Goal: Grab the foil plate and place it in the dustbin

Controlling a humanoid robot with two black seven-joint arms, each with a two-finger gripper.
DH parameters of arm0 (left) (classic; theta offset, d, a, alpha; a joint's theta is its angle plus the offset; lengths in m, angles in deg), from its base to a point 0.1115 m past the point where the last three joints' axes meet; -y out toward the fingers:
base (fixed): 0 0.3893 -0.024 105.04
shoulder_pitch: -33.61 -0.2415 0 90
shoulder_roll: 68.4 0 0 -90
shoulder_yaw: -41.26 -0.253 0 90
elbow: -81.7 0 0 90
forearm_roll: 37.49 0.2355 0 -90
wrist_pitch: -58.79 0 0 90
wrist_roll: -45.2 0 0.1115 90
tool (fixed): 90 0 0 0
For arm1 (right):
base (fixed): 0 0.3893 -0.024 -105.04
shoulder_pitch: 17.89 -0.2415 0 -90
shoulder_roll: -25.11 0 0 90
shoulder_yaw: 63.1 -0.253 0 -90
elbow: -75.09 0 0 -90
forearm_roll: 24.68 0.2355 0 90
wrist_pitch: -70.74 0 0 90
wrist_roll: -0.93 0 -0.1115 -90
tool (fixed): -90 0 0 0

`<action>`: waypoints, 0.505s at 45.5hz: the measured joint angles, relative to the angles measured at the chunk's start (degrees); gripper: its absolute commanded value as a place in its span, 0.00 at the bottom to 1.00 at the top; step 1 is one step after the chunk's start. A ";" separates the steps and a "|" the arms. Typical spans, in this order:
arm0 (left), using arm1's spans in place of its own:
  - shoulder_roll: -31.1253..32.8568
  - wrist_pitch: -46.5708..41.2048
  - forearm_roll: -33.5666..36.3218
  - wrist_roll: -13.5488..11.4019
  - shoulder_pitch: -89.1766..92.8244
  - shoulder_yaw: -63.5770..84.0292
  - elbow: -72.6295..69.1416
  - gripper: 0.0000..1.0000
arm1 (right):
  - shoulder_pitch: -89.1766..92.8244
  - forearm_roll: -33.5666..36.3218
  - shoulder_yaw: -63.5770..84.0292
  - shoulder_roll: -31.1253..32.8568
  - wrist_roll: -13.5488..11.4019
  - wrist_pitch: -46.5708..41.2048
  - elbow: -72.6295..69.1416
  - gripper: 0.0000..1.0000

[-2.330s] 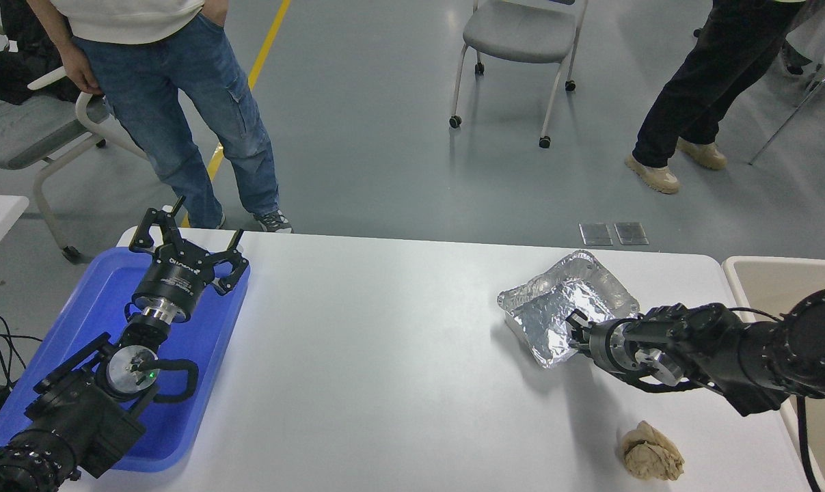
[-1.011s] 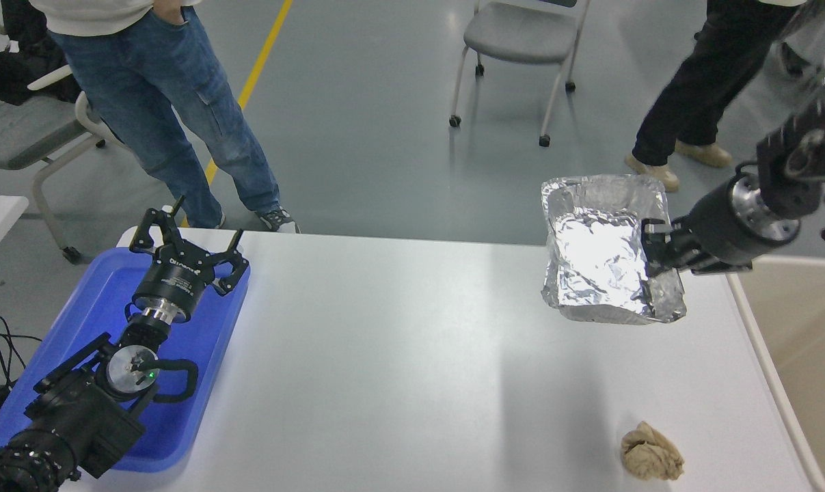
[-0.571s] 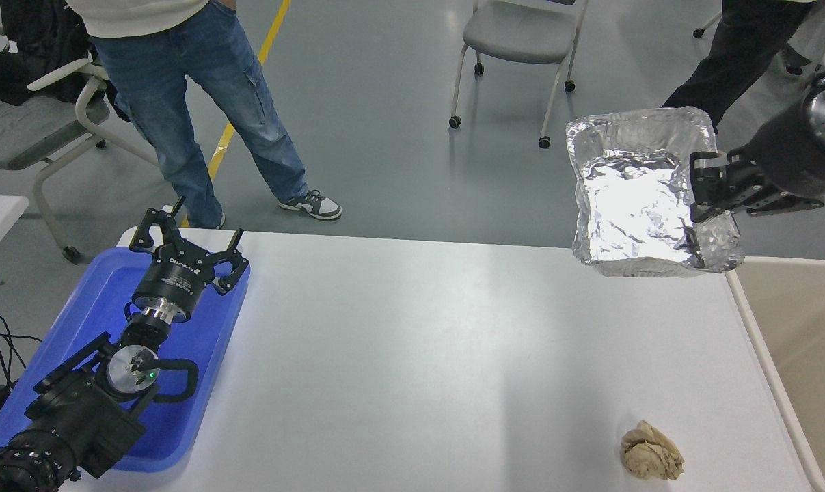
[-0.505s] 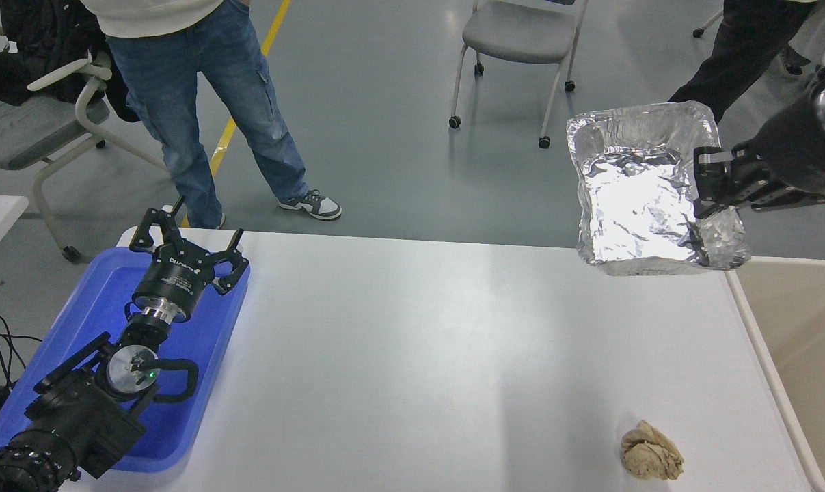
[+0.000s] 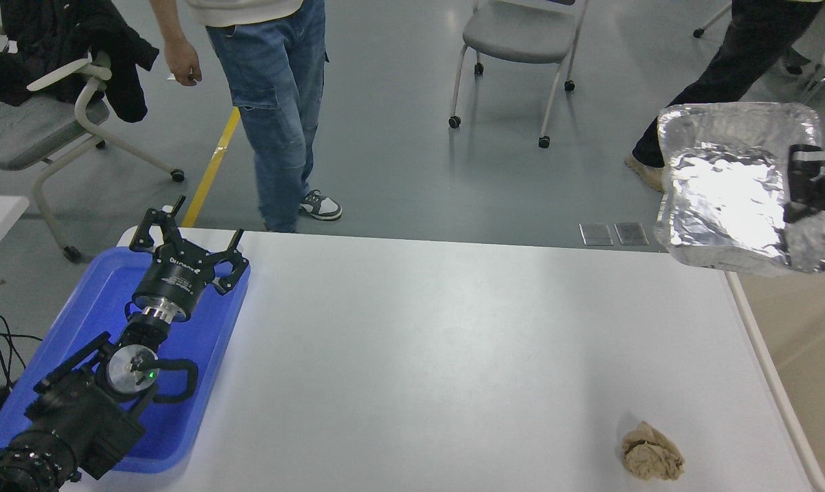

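The foil plate (image 5: 730,188), a crinkled silver tray, hangs in the air at the far right, tipped so its inside faces the camera. My right gripper (image 5: 803,191) is shut on its right rim, and most of that arm is cut off by the picture's right edge. The plate is above the table's far right corner and the far end of the beige dustbin (image 5: 805,342), which stands beside the table's right edge. My left gripper (image 5: 186,239) is open and parked over the blue tray at the lower left.
A crumpled tan paper ball (image 5: 651,451) lies near the table's front right. A blue tray (image 5: 77,321) sits under the left arm. A person in jeans (image 5: 275,102) stands beyond the far edge; another person and chairs are farther back.
My right gripper has carried the foil plate up off the table and then rightward toward the dustbin. The person in jeans has walked to the right. The left arm has not moved.
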 measured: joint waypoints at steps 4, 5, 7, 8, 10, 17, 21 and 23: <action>-0.01 0.00 -0.02 0.00 -0.01 -0.01 -0.03 1.00 | 0.19 -0.02 3.44 2.56 0.00 0.01 2.01 0.00; 0.00 0.00 0.00 0.00 -0.02 -0.01 -0.03 1.00 | 0.26 -0.04 4.17 3.14 -0.01 0.01 2.62 0.00; 0.00 0.00 -0.02 0.00 -0.02 -0.01 -0.02 1.00 | 0.72 -0.04 5.63 4.74 0.00 0.02 4.21 0.00; 0.00 0.00 -0.01 0.00 -0.02 -0.01 -0.02 1.00 | 1.00 -0.05 6.09 5.43 -0.02 0.02 4.87 0.00; 0.00 0.00 0.00 -0.01 -0.02 -0.01 -0.02 1.00 | 2.16 -0.04 6.80 7.22 0.00 0.04 6.77 0.00; 0.00 0.00 -0.01 0.00 -0.02 -0.02 -0.01 1.00 | 9.46 0.14 5.06 13.04 -0.02 0.96 14.49 0.00; 0.00 0.00 0.00 0.00 -0.02 -0.02 -0.01 1.00 | 16.05 0.28 1.62 15.41 -0.03 2.80 19.10 0.00; 0.00 0.00 0.00 0.00 -0.02 -0.02 -0.03 1.00 | 20.42 0.36 -0.89 16.43 -0.03 4.52 21.93 0.00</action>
